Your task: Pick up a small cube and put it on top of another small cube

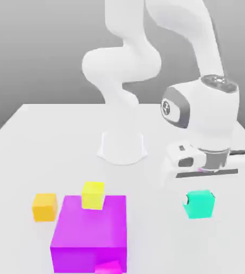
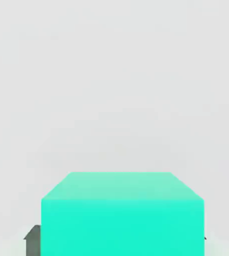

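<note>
Apparently, the first part of the task is done: the gripper is closed around the green cube, which is to the exterior view's right of the purple block. Whether it is already lifted, I cannot tell. Stacking remains to do; possible supports are the yellow cube, on the purple block near its far edge, and the orange cube, beside that block on the exterior view's left.
</note>
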Controlling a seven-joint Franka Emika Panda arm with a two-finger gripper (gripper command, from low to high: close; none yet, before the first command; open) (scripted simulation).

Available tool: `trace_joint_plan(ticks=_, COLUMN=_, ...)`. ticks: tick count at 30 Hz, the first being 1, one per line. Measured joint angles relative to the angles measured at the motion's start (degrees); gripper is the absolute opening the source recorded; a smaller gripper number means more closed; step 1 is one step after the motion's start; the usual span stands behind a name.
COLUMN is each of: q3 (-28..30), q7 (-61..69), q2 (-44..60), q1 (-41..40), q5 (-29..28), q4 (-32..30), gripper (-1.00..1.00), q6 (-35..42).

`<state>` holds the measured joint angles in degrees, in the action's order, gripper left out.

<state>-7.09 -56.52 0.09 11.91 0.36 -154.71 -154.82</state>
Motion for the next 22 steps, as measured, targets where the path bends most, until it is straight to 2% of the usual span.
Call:
trace_joint_plan(ticks=5, q3=5.4, q7=15.2, q2=-8.7, q1=-4.6, q5=0.8, q4=-1.6, gripper=-1.00, q6=7.2)
trace_joint_plan(ticks=13, q3=15.9, q7=34.2, q2=-21.8, q1=-12.7, q5=-4.8, q4=-4.1, gripper=-1.00, q6=17.6)
trace_joint_plan(ticks=18, q3=17.5, q7=36.7, q2=-15.0, q1=-13.3, q5=-4.8, q4=-6.6, gripper=-1.00, q6=8.3)
trace_joint_plan(ticks=19, q3=17.5, q7=36.8, q2=-13.7, q1=-13.3, q5=-4.8, q4=-7.0, gripper=1.00, q6=6.7)
trace_joint_plan(ticks=22, q3=17.5, q7=36.8, q2=-13.7, q1=-13.3, q5=-4.8, q4=-7.0, gripper=1.00, q6=6.7)
